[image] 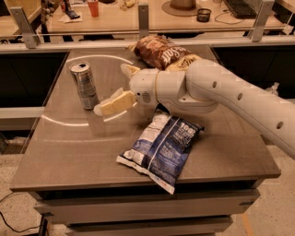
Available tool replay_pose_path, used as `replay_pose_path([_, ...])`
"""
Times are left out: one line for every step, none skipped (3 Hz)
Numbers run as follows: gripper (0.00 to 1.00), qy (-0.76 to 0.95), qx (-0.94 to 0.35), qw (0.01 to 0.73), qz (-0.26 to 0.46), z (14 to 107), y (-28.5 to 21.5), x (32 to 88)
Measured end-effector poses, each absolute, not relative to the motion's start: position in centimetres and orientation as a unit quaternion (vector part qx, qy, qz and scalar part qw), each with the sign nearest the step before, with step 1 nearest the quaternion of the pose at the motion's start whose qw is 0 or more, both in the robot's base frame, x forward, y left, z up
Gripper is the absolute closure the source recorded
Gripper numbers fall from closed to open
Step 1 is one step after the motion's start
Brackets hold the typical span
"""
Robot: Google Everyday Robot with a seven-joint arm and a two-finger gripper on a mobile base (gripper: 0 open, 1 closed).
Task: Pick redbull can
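The redbull can [84, 85], slim and silver-grey with an opened top, stands upright on the left part of the grey table [69, 152]. My gripper [110, 88] is just right of the can, at about its height, with the white arm reaching in from the right. Its two cream fingers are open: one fingertip [125, 68] lies toward the back, the other [102, 108] close to the can's base on its right. The gripper holds nothing.
A blue-and-white chip bag [161, 147] lies flat near the table's front edge, under the arm. A brown-and-yellow chip bag [161, 50] sits at the back, behind the arm. A desk with a red cup [93, 8] stands beyond the table.
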State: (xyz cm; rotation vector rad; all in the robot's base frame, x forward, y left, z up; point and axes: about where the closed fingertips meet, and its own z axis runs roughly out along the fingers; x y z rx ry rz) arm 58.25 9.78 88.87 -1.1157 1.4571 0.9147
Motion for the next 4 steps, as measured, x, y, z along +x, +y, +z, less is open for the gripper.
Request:
replay_pose_path([0.0,0.609,-0.455,0.536,0.368,89.0,11.0,59.6])
replay_pose_path([0.0,0.599,-0.466,0.539,0.365,89.2,12.8,60.5])
replay_pose_path([0.0,0.591,-0.488,0.522,0.376,88.6,15.0,61.0])
replay_pose_path([0.0,0.582,-0.5,0.511,0.387,88.1,16.6,61.3])
